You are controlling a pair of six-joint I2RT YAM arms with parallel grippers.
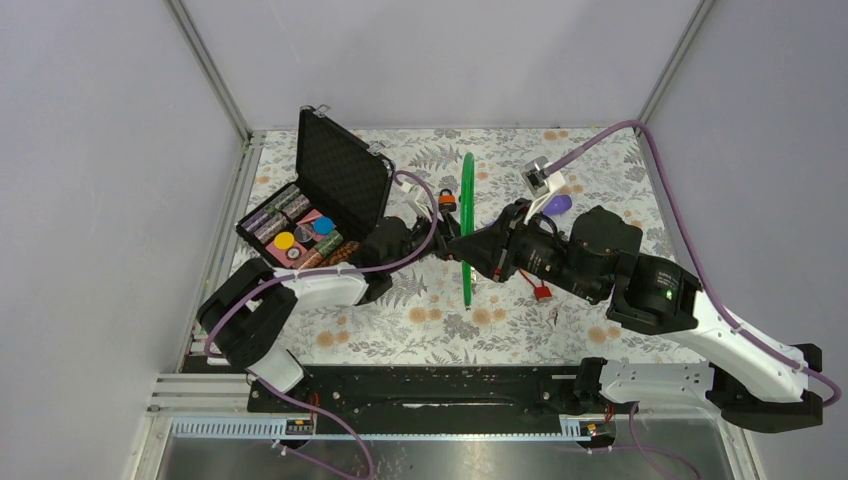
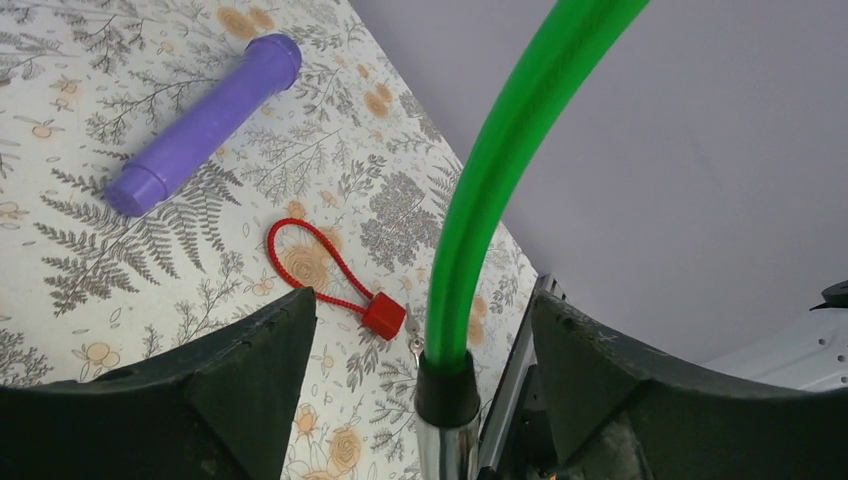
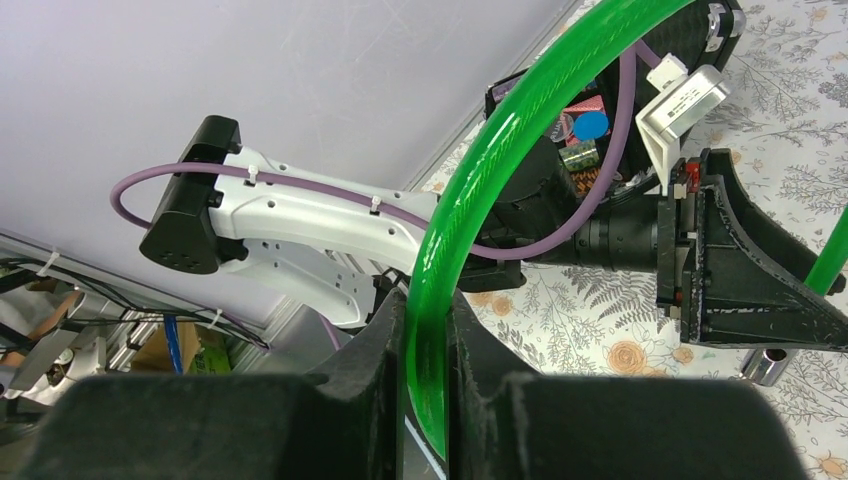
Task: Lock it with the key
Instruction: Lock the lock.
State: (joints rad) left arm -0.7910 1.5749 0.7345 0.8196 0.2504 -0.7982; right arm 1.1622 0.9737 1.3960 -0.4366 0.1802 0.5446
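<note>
Fern-and-flower cloth covers the bench point(image 1: 420, 320), walled in pale grey, where two arms meet over a green cable lock point(image 1: 467, 230) stood on edge as a hoop. The right hand point(image 3: 425, 315) is clamped on the cable, seemingly to keep the loop upright and steady. The left hand point(image 2: 420, 305) stands spread on either side of the cable's chrome end point(image 2: 443, 455), touching nothing, placed as if to guide or seat that end.

Neither hand carries a key. A small silvery piece point(image 2: 415, 346) lying just beside a red cable lock point(image 2: 383, 316) on the bench may be the key, though it is too small to be sure. A purple cylinder point(image 2: 205, 125) lies farther off, and a black case point(image 1: 340, 180), lid up and filled with coloured pieces, sits behind the left arm. The hoop stands between the left hand's fingers, and the red lock lies in plain view from that side.
</note>
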